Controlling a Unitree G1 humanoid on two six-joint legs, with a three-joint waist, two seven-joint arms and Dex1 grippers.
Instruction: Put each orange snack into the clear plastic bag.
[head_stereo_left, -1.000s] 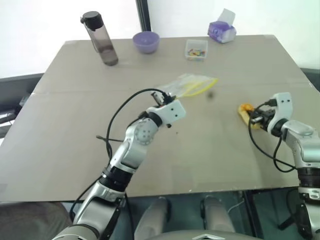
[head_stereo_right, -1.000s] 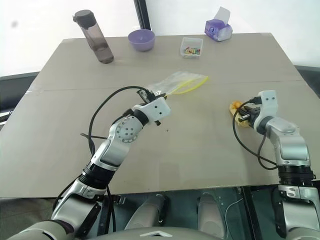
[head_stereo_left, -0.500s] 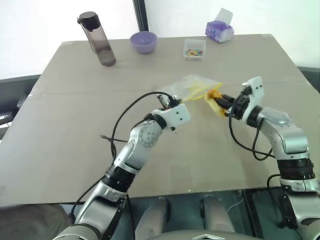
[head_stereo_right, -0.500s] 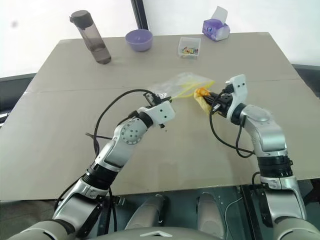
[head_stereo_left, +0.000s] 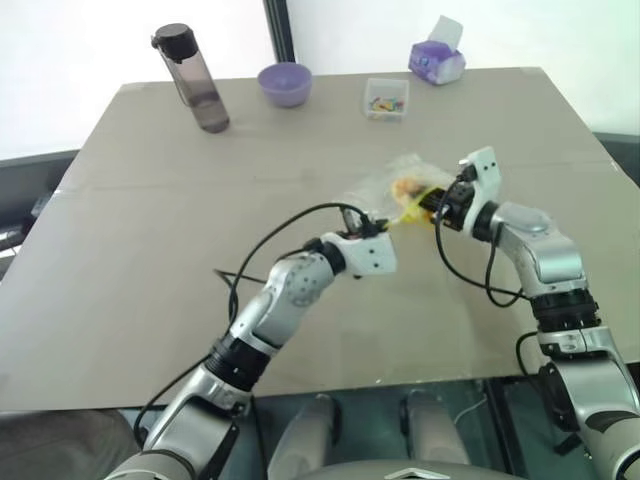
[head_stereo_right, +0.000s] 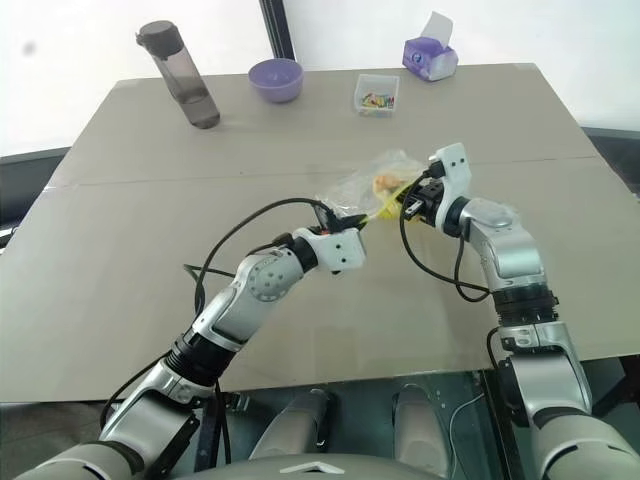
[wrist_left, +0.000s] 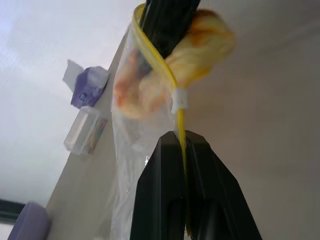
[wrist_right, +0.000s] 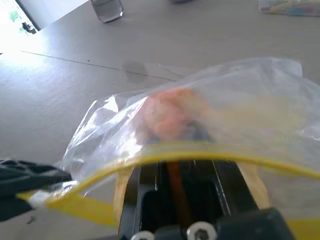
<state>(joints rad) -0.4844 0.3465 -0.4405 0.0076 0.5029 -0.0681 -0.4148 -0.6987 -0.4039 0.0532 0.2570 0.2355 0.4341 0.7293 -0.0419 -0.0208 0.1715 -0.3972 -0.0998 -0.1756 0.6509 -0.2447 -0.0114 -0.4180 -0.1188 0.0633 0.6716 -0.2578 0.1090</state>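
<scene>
Head stereo pair looks down over the table (head_stereo_left: 150, 250); both wrist views closely share the bag (wrist_right: 240, 100).

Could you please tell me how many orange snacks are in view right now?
1: the round orange-yellow snack bun sits partly inside the crinkly clear plastic bag, held by the right claw; others may be hidden.

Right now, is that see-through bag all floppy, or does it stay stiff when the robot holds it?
Probably floppy: the clear plastic bag crinkles and sags from the left gripper pinching its yellow strip. It looks very light. The orange snack pushed into its mouth bulges it, so it likely bends easily.
</scene>
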